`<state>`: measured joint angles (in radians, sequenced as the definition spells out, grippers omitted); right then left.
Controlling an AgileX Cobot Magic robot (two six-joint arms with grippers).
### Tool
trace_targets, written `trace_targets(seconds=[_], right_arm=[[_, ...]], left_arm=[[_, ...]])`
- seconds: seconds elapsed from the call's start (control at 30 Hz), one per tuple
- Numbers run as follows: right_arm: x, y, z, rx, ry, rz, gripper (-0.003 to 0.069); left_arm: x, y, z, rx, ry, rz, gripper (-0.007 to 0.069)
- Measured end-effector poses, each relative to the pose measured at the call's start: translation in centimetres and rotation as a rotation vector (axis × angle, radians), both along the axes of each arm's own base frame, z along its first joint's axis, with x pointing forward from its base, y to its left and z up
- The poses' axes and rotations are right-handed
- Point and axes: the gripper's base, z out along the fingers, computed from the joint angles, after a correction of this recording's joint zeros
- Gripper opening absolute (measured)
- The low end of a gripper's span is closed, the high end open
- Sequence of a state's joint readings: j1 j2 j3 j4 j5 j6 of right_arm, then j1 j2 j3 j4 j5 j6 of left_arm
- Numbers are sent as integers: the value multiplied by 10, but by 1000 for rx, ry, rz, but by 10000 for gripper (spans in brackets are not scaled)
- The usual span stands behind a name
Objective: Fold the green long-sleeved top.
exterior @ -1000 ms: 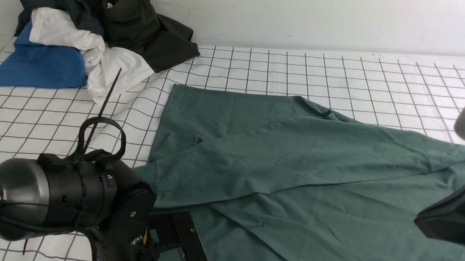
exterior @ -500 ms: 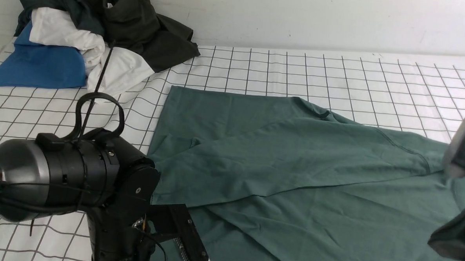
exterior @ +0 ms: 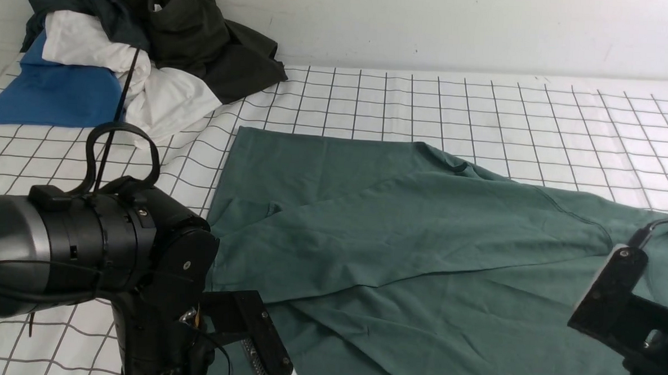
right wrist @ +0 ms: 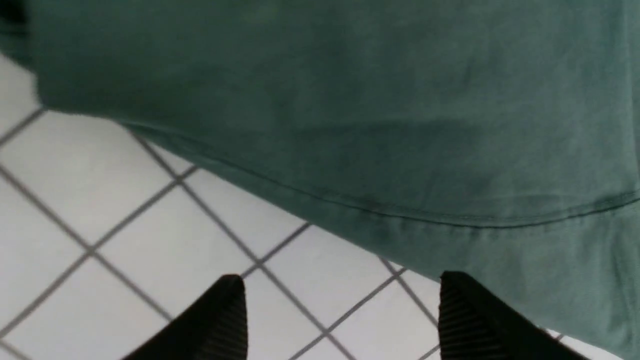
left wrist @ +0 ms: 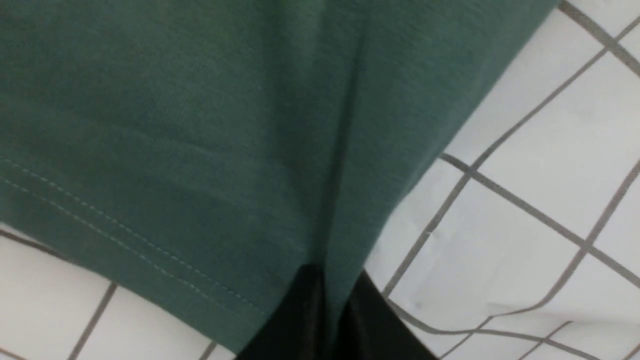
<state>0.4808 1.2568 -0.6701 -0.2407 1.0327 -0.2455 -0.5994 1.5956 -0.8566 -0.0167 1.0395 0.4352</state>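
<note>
Green top (exterior: 400, 230) lies on the tabletop (exterior: 540, 117). Left gripper (left wrist: 332, 285) pinches its hem; right gripper (right wrist: 341, 285) hangs open beside its edge.

The muted teal-green long-sleeved top (exterior: 399, 235) is lying spread across the frame's centre and lower right, a broad flap folding diagonally over it.
</note>
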Motion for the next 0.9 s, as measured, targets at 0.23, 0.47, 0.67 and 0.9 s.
trace_targets(seconds=[0.23,0.47,0.67,0.9], right_arm=[[34,-18,-45,-33,96,-116,507],[46,-23,-68,-71,209,-158,491],[45,-21,-67,-49,225,-174,300],[44,-27,-58,-68,140,-118,3]], left_arm=[[1,0,0,-6,-9,-1,13],[2,-1,0,-13,-20,-1,13],[2,-1,0,-13,-20,-2,13],[4,-3,0,-27,-41,-2,13]])
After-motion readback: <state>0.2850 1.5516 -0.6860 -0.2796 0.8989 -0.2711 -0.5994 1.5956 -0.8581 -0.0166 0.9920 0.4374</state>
